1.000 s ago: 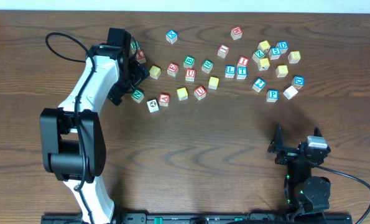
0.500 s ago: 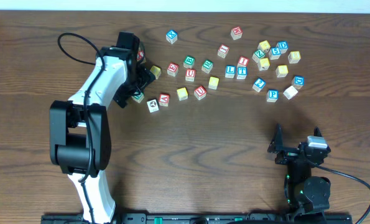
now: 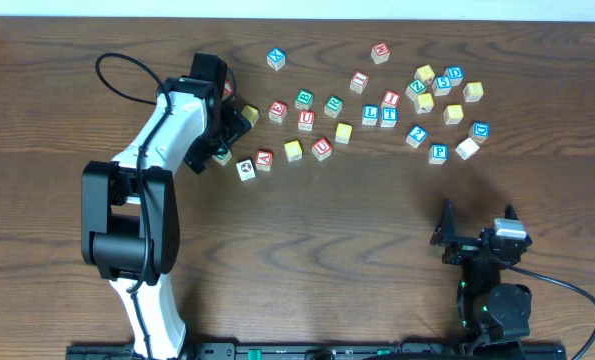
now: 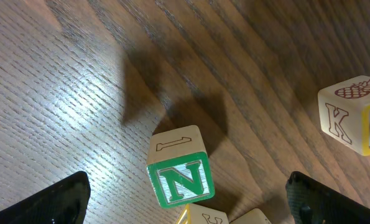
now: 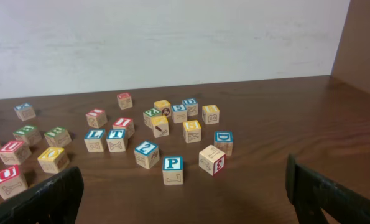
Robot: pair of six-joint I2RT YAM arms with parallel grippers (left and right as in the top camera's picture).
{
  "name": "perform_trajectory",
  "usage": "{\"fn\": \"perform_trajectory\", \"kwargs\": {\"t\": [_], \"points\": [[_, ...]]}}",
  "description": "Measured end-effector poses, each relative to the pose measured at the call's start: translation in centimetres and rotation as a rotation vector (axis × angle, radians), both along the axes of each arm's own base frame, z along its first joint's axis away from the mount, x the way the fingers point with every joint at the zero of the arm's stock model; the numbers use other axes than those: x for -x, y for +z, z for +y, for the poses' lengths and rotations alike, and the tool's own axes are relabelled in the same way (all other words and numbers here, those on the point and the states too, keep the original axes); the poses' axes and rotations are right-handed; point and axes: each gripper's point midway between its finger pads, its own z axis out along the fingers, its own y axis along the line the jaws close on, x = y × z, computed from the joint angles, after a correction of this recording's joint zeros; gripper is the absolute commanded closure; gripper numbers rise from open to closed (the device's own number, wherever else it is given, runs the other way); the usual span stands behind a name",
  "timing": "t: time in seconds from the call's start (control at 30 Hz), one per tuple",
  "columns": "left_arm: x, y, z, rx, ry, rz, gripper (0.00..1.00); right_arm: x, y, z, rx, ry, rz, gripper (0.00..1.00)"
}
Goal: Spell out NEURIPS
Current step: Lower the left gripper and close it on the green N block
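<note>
The green N cube (image 4: 180, 177) lies on the dark wood table (image 4: 79, 93), between the spread fingers of my open left gripper (image 4: 188, 208), and neither finger touches it. In the overhead view that gripper (image 3: 228, 133) hangs over the left end of the cube scatter and hides most of the N cube. A red U cube (image 3: 322, 148) and a blue P cube (image 3: 438, 153) lie further right. My right gripper (image 3: 475, 222) rests open near the front right, holding nothing. It faces the P cube (image 5: 172, 165) and the U cube (image 5: 6, 176).
A cube with a K and a yellow face (image 4: 354, 115) sits to the right of the N cube, and two more pale cubes (image 4: 204, 214) lie near its near side. Several other lettered cubes (image 3: 417, 95) spread across the far half of the table. A pale wall (image 5: 172, 37) backs the table.
My left arm has swung a little to the right, carrying its open gripper over the cubes at the left end. The right arm has not moved.
</note>
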Motion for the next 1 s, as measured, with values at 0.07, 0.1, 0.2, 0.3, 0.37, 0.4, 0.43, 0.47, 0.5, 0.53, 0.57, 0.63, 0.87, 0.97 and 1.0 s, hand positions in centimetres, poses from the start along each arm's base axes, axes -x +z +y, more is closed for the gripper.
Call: {"fn": "perform_trajectory", "kwargs": {"t": [0.07, 0.1, 0.2, 0.3, 0.37, 0.4, 0.43, 0.47, 0.5, 0.53, 0.57, 0.63, 0.87, 0.97, 1.0], "points": [[0.0, 0.0, 0.0, 0.000, 0.000, 0.000, 0.01, 0.0, 0.0, 0.0, 0.000, 0.000, 0.000, 0.01], [0.0, 0.0, 0.0, 0.000, 0.000, 0.000, 0.01, 0.0, 0.0, 0.0, 0.000, 0.000, 0.000, 0.01], [0.0, 0.0, 0.0, 0.000, 0.000, 0.001, 0.01, 0.0, 0.0, 0.0, 0.000, 0.000, 0.000, 0.01], [0.1, 0.0, 0.0, -0.001, 0.000, 0.005, 0.01, 0.0, 0.0, 0.0, 0.000, 0.000, 0.000, 0.01], [0.3, -0.2, 0.1, -0.002, 0.000, 0.012, 0.01, 0.0, 0.0, 0.0, 0.000, 0.000, 0.000, 0.01], [0.5, -0.4, 0.1, -0.003, 0.000, 0.018, 0.01, 0.0, 0.0, 0.0, 0.000, 0.000, 0.000, 0.01], [0.8, -0.6, 0.1, -0.004, 0.000, 0.026, 0.01, 0.0, 0.0, 0.0, 0.000, 0.000, 0.000, 0.01], [1.0, -0.8, 0.2, -0.005, 0.000, 0.033, 0.01, 0.0, 0.0, 0.0, 0.000, 0.000, 0.000, 0.01], [1.2, -1.0, 0.2, -0.006, 0.000, 0.041, 0.01, 0.0, 0.0, 0.0, 0.000, 0.000, 0.000, 0.01], [1.4, -1.2, 0.2, -0.007, 0.000, 0.046, 0.01, 0.0, 0.0, 0.0, 0.000, 0.000, 0.000, 0.01], [1.5, -1.4, 0.2, -0.008, 0.002, 0.051, 0.01, 0.0, 0.0, 0.0, 0.000, 0.000, 0.000, 0.01], [1.7, -1.8, 0.3, -0.009, 0.010, 0.063, 0.01, 0.0, 0.0, 0.0, 0.000, 0.000, 0.000, 0.01], [1.3, -2.5, 0.2, -0.004, 0.038, 0.056, 0.03, 0.0, 0.0, 0.0, 0.000, 0.000, 0.000, 0.01], [1.2, -2.4, 0.2, -0.003, 0.046, 0.053, 0.14, 0.0, 0.0, 0.0, 0.000, 0.000, 0.000, 0.01], [1.2, -2.4, 0.2, -0.004, 0.047, 0.053, 0.14, 0.0, 0.0, 0.0, 0.000, 0.000, 0.000, 0.01]]}}
